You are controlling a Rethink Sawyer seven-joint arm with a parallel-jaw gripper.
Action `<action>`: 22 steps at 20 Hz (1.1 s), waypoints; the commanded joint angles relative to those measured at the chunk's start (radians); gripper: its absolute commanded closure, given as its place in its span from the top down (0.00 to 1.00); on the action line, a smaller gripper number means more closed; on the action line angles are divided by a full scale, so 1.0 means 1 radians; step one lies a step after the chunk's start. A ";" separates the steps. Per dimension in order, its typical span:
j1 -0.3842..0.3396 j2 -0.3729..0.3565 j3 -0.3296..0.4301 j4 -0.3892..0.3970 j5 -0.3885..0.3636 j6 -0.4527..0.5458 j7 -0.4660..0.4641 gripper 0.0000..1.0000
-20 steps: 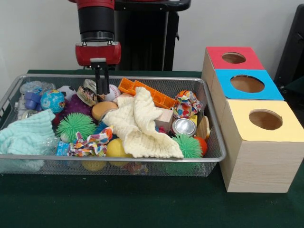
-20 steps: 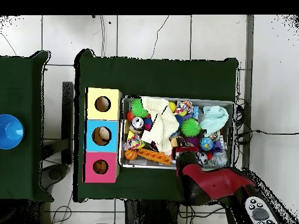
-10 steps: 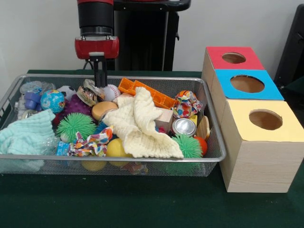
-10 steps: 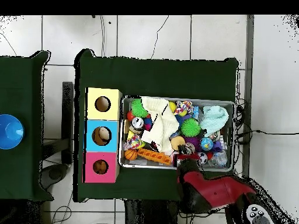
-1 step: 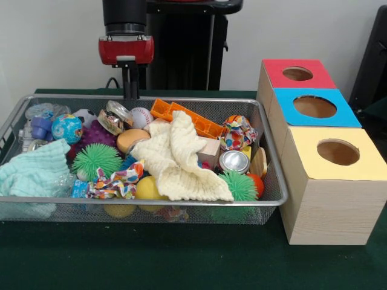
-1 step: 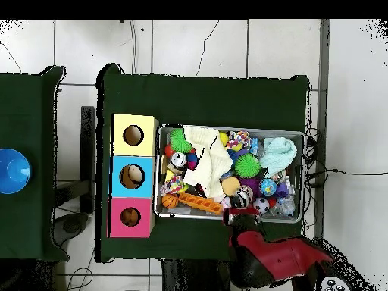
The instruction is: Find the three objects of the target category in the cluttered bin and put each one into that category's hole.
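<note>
A wire mesh bin (image 5: 151,202) holds a jumble of toys: a baseball (image 5: 143,116), a soccer ball (image 5: 84,116), a globe-print ball (image 5: 66,128), a green spiky ball (image 5: 97,159), a yellow ball (image 5: 148,188), an orange block (image 5: 187,118) and a tin can (image 5: 234,161). A cream cloth (image 5: 175,158) drapes over the middle. My gripper (image 5: 129,87) hangs above the bin's back rim, shut and holding nothing. Seen from overhead, the gripper (image 6: 236,217) sits at the bin's (image 6: 158,163) lower edge.
Three boxes with round holes stand in a row beside the bin: red (image 5: 297,74), blue (image 5: 314,107) and yellow (image 5: 337,152). A mint cloth (image 5: 33,172) fills the bin's left end. A blue bowl (image 6: 11,170) sits on a separate table.
My gripper has moved away from beside the baseball and drawn back over the rim, empty. The toys lie as before.
</note>
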 commanded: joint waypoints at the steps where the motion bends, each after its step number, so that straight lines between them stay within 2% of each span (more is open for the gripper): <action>1: -0.006 0.002 -0.034 0.040 -0.023 -0.014 0.068 0.00; 9: -0.042 -0.001 -0.042 0.058 -0.056 -0.034 0.064 0.00; 22: -0.128 -0.017 0.027 0.064 -0.118 0.002 0.069 0.00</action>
